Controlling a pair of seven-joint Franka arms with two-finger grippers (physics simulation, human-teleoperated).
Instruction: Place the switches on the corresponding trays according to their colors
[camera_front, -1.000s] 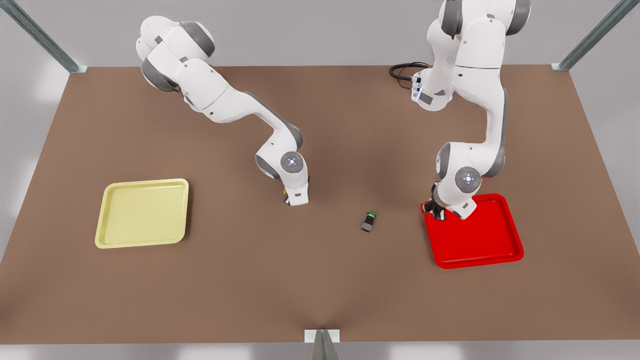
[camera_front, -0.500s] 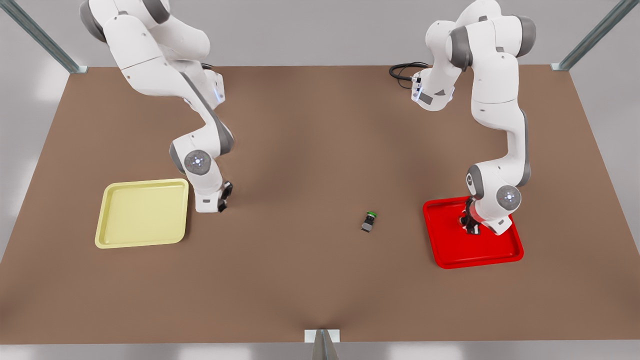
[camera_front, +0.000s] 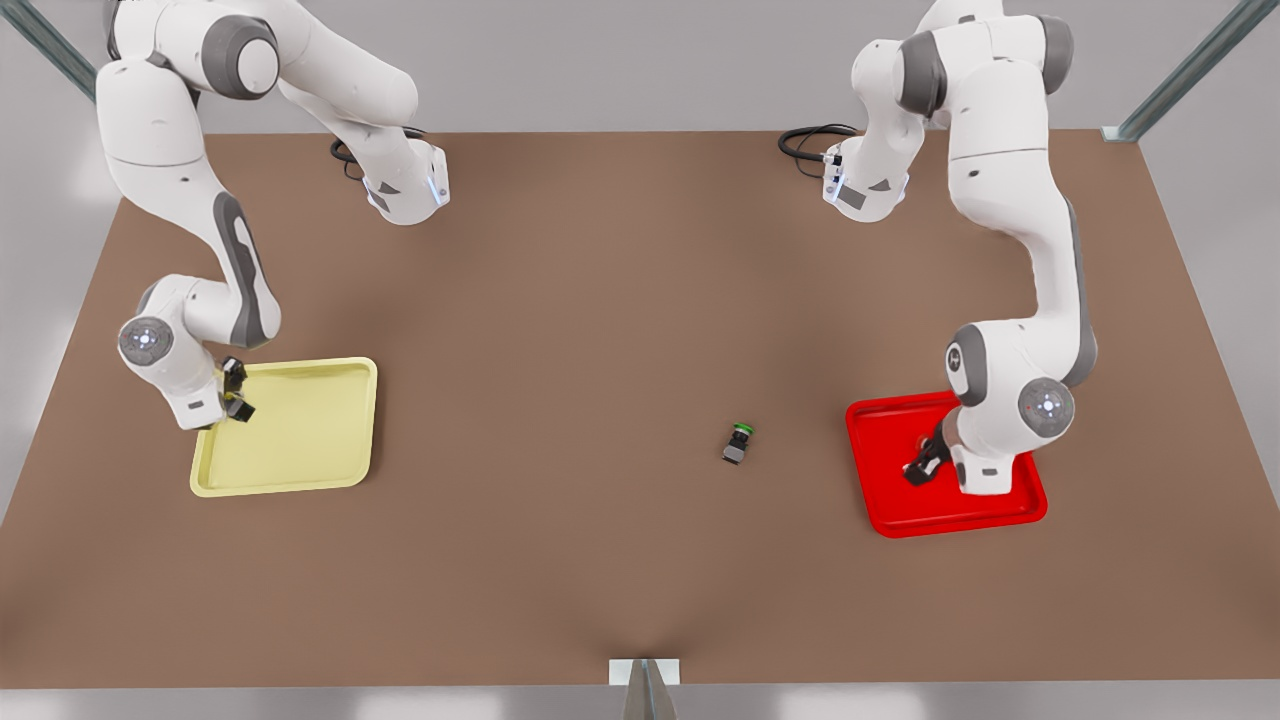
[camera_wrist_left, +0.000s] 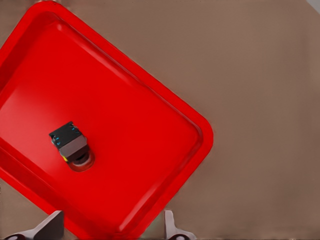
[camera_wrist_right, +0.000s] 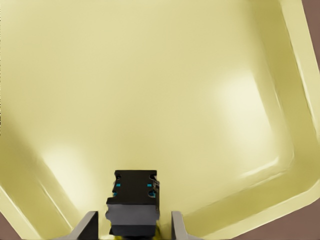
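Red-capped switch (camera_wrist_left: 70, 145) lies on the red tray (camera_wrist_left: 165, 150) at the front view's right, released; the left gripper (camera_wrist_left: 112, 231) above has its fingers apart. At the frame's left, the right gripper (camera_wrist_right: 132, 227) clamps the yellow switch (camera_wrist_right: 131, 206) over the pale yellow tray (camera_wrist_right: 165, 90), positioned for the matching drop.

Brown table (camera_front: 600, 300) carrying two trays and a stray switch
The pale yellow tray (camera_front: 300, 440) is sitting toward the front view's left, the red tray (camera_front: 890, 500) toward its right, and the green-capped switch (camera_front: 738, 443) is lying on bare tabletop between them, nearer the red one
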